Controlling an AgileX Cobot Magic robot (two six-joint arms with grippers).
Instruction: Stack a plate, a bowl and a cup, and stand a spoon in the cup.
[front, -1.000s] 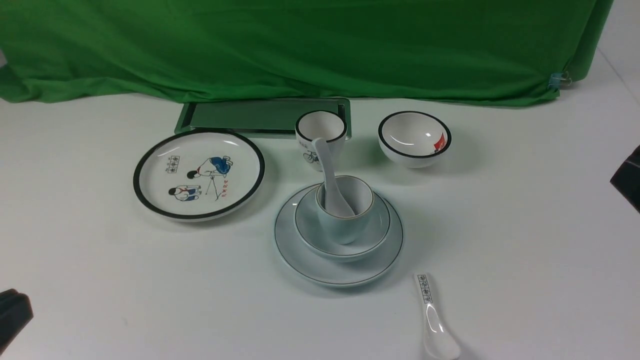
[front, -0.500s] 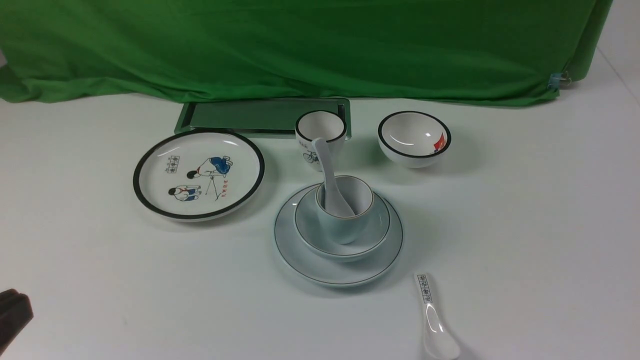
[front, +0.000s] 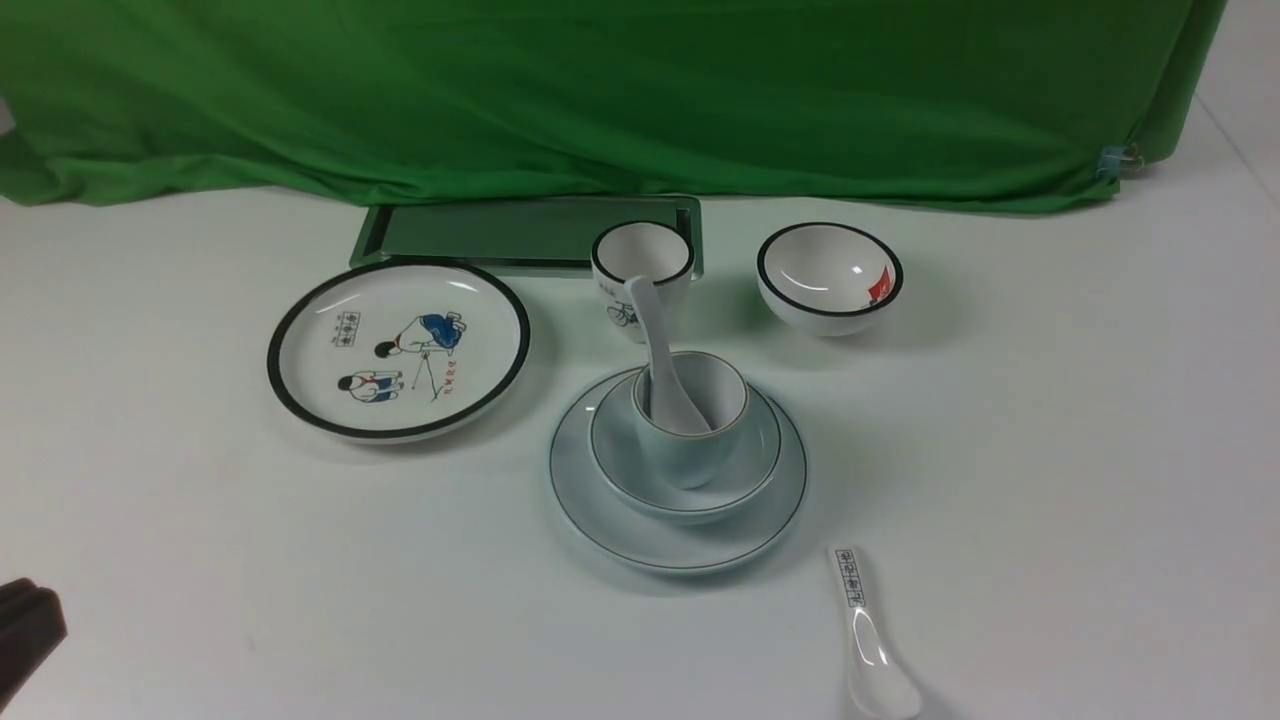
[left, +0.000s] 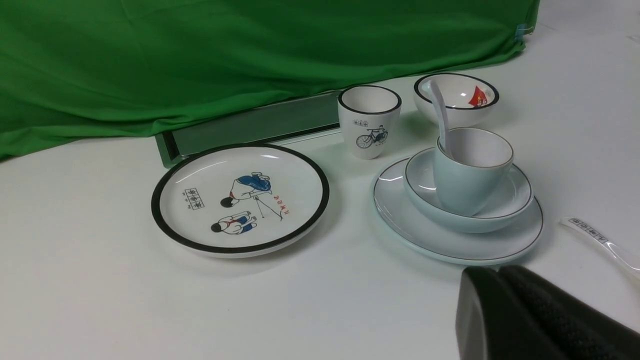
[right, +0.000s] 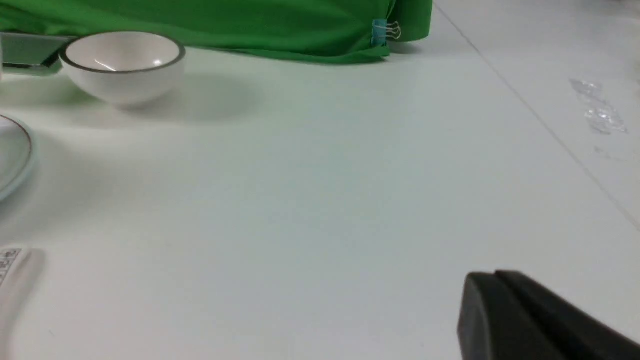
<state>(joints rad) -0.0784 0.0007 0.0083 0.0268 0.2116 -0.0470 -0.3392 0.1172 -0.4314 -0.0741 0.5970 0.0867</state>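
Note:
The pale plate (front: 600, 512) sits mid-table with the pale bowl (front: 752, 468) on it and the pale blue cup (front: 690, 450) upright in the bowl. Leaning against the cup's rim is the plain white spoon (front: 656, 330), bowl end down inside and handle pointing up and back. The left wrist view shows the same stack: plate (left: 415, 236), bowl (left: 512, 192), cup (left: 465, 185), spoon (left: 440, 112). My left gripper (front: 25, 625) (left: 500, 270) is shut and empty at the near left, clear of the stack. My right gripper (right: 492, 274) is shut and empty, out of the front view.
A black-rimmed cartoon plate (front: 398, 348) lies left of the stack. Behind it stand a bicycle cup (front: 640, 265) and a black-rimmed bowl (front: 830, 275). A labelled spoon (front: 868, 635) lies near the front right. A dark tray (front: 530, 232) and green cloth (front: 600, 90) line the back.
The right gripper, seen at the right edge a second ago, has drawn out of the front view. The left gripper and the stack have not moved.

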